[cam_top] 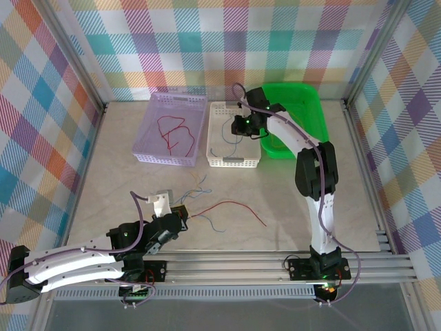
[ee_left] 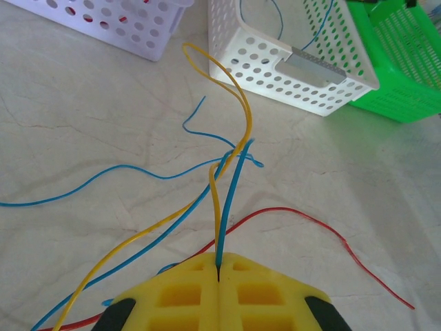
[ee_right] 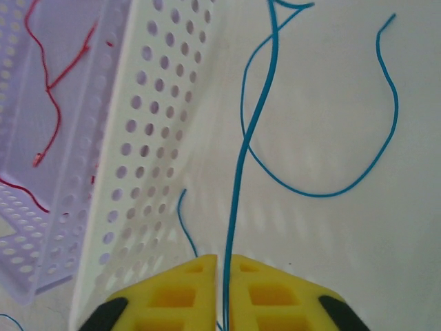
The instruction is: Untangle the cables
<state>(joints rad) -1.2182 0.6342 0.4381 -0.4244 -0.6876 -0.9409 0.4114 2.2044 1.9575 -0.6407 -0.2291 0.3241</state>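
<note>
On the table lie tangled cables: a red one (cam_top: 234,205) (ee_left: 303,215), a blue one (ee_left: 231,200) and a yellow one (ee_left: 244,117). My left gripper (ee_left: 218,276) (cam_top: 180,215) is shut on the blue and yellow cables, which rise from the seam between its yellow fingers. My right gripper (ee_right: 223,265) (cam_top: 241,126) hangs over the white basket (cam_top: 234,160) (ee_right: 151,138). Its jaws stand slightly apart, and a blue cable (ee_right: 241,138) runs loosely through the narrow gap down into the basket. More blue cable (ee_right: 386,138) curls on the basket floor. A red cable (cam_top: 176,131) (ee_right: 55,76) lies in the purple basket (cam_top: 148,131).
The purple basket, the white basket (ee_left: 275,62) and a green basket (cam_top: 310,117) (ee_left: 406,76) stand side by side at the back. Checked walls with metal posts close in the table on three sides. A rail runs along the near edge.
</note>
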